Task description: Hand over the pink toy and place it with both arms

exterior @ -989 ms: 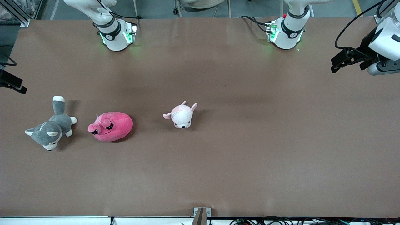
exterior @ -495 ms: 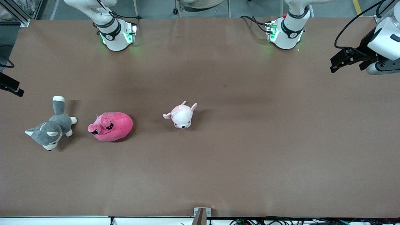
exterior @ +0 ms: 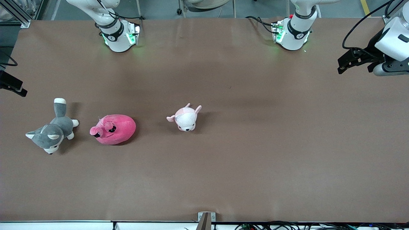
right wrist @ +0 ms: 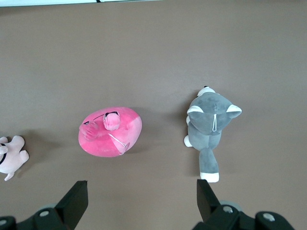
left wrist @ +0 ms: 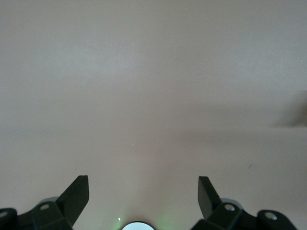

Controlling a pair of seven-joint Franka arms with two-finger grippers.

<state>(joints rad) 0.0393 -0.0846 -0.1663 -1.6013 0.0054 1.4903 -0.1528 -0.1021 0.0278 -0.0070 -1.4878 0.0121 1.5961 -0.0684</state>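
Nothing on your brown table has moved; both grippers are about where they were. Your right gripper hangs wide open and empty over the pink toy. Your left gripper, equally spread, holds nothing above bare tabletop.

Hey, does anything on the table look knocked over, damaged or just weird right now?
Nothing stands out. The pink toy, grey dog and small pale plush lie apart in a row on the brown table, intact. Both claws are open and empty: left claw, right claw.

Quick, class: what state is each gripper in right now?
Left gripper: open, holding nothing, over bare table.
Right gripper: open, holding nothing, above the pink toy.
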